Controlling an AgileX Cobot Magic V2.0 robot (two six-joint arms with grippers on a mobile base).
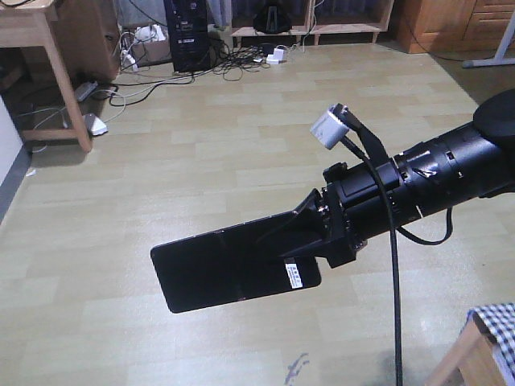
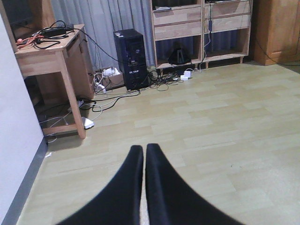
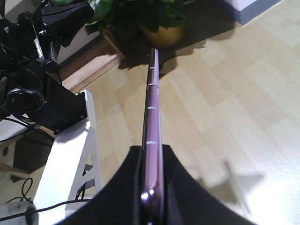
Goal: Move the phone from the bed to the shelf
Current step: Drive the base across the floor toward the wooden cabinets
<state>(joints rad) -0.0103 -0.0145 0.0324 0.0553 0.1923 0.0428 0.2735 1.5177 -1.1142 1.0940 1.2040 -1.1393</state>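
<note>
The phone [image 1: 217, 269], flat, glossy black with a middle crease and a white barcode sticker, hangs in the air over the floor. My right gripper [image 1: 310, 237] is shut on its right end, reaching in from the right. In the right wrist view the phone [image 3: 152, 117] shows edge-on, pinkish-purple metal, clamped between the black fingers of the right gripper [image 3: 152, 152]. My left gripper [image 2: 144, 152] is shut with nothing in it, above bare floor. The shelf [image 2: 180, 29] of pale wood stands against the far wall, also in the front view [image 1: 346, 30]. A corner of the bed [image 1: 495, 330], checked sheet on a light wooden frame, shows at lower right.
A wooden desk [image 2: 51, 51] stands at the left with cables beneath it. A black computer tower [image 2: 131, 58] and loose cables lie by the shelf. A brown cabinet [image 2: 276, 30] is at the right. A potted plant [image 3: 161, 33] and a white stand [image 3: 70, 159] show behind the right arm.
</note>
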